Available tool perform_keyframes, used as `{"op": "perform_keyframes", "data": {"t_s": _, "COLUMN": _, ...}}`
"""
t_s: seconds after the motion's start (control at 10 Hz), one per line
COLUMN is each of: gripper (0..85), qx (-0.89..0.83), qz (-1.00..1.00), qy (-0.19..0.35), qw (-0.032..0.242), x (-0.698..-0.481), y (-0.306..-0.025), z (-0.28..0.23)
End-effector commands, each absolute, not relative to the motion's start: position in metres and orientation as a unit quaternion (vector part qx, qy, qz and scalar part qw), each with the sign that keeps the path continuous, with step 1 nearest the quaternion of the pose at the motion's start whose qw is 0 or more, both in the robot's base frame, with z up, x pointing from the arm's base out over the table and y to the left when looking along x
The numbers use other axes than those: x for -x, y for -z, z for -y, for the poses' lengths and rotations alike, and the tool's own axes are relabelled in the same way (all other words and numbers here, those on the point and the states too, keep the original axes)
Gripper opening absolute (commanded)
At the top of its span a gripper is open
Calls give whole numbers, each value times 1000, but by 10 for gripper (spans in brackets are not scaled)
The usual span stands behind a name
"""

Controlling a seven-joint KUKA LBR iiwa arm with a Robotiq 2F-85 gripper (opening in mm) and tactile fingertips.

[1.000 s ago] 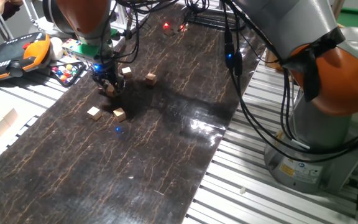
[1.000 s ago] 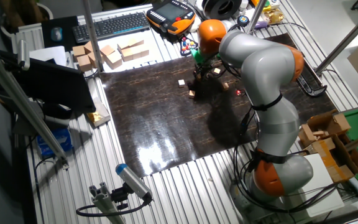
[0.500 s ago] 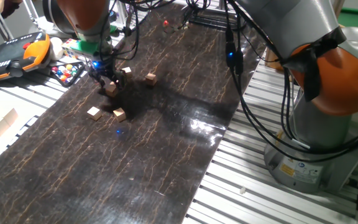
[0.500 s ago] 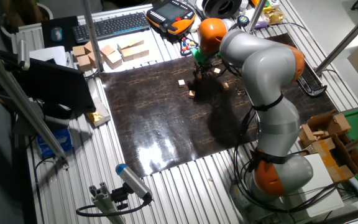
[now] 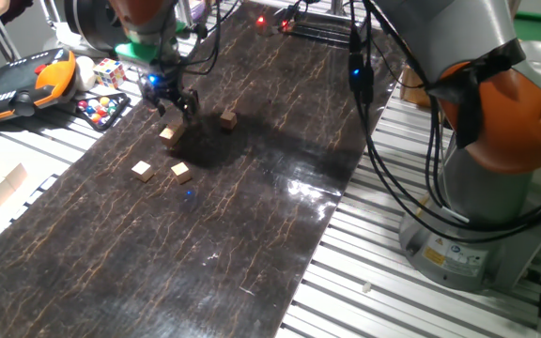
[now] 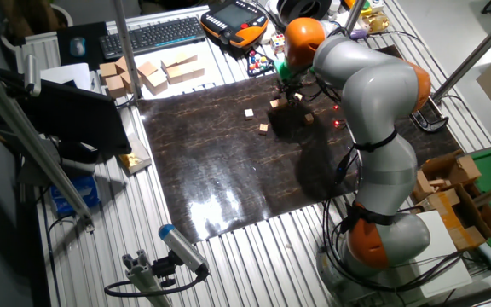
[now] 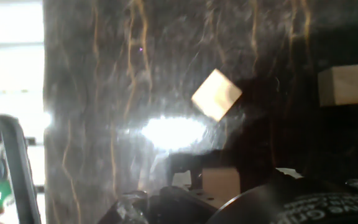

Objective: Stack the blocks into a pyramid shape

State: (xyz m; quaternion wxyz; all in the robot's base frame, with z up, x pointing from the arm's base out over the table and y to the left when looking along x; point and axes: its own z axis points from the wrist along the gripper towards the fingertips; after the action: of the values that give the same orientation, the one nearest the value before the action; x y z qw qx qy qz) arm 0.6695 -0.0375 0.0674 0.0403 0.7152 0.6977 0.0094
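Observation:
Several small tan cubes lie apart on the dark mat (image 5: 252,216); no stack shows. One cube (image 5: 168,134) lies just below my gripper (image 5: 175,101), two (image 5: 141,170) (image 5: 181,172) lie nearer the front, and one (image 5: 227,118) lies to the right. My gripper hangs a little above the mat with its fingers spread and nothing between them. The other fixed view shows the gripper (image 6: 290,85) above the cubes (image 6: 275,104) (image 6: 264,129). The hand view shows three cubes on the mat, one tilted (image 7: 216,94), one at the right (image 7: 345,84), one low (image 7: 220,182).
A multicoloured puzzle cube (image 5: 109,71), a tray of coloured balls (image 5: 101,108) and an orange teach pendant (image 5: 17,84) lie left of the mat. Larger pale wooden blocks (image 6: 152,72) and a keyboard (image 6: 147,36) sit beyond it. The arm's base (image 5: 496,188) stands at the right.
My gripper was down around a cube on the mat. It has let go, opened and risen toward the back; that cube stays on the mat.

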Motion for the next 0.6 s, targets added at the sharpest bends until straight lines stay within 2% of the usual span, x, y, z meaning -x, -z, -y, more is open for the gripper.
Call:
{"op": "perform_keyframes", "data": {"t_s": 0.0, "gripper": 670, "qx": -720, "qz": -692, "qy": -8, "qw": 42, "x": -667, "y": -66, "z": 41}}
{"op": "perform_keyframes", "data": {"t_s": 0.5, "gripper": 647, "qx": -741, "qz": -670, "qy": -1, "qw": 43, "x": -661, "y": -62, "z": 54}}
